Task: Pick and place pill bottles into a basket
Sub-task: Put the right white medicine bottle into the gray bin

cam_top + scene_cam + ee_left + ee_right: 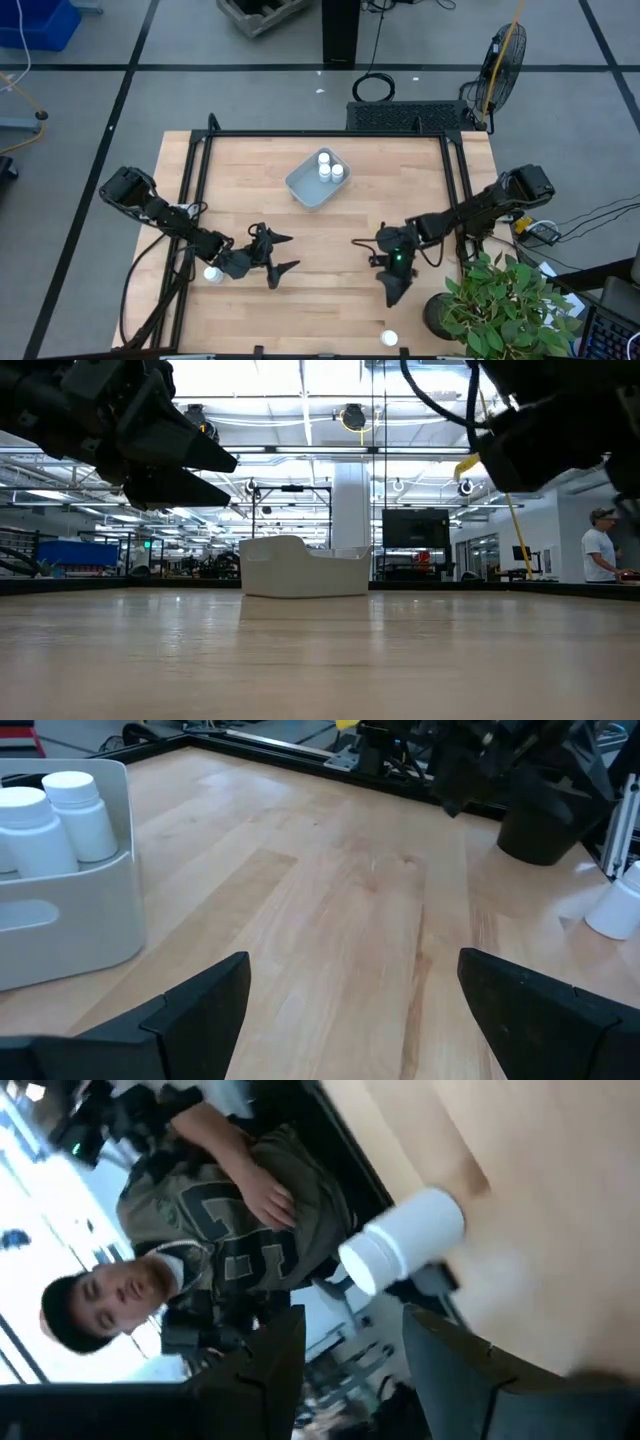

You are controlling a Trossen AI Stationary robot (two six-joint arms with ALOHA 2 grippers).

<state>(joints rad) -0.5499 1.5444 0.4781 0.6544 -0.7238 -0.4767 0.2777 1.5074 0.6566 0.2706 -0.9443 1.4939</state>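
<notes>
The basket [313,181] sits toward the far middle of the wooden surface [330,240] with three bottles [327,167] standing in it, a fourth bottle [212,274] rests near the left edge beside the left arm, and a fifth [389,339] stands at the near edge of the surface. The left gripper [277,253] hovers over the left middle of the surface, pointing right with its jaws spread and empty. The right gripper [392,290] hangs over the near right area, pointing at the fifth bottle, its jaws apart and holding nothing, while a person [190,1250] shows beyond the surface in the right wrist view.
</notes>
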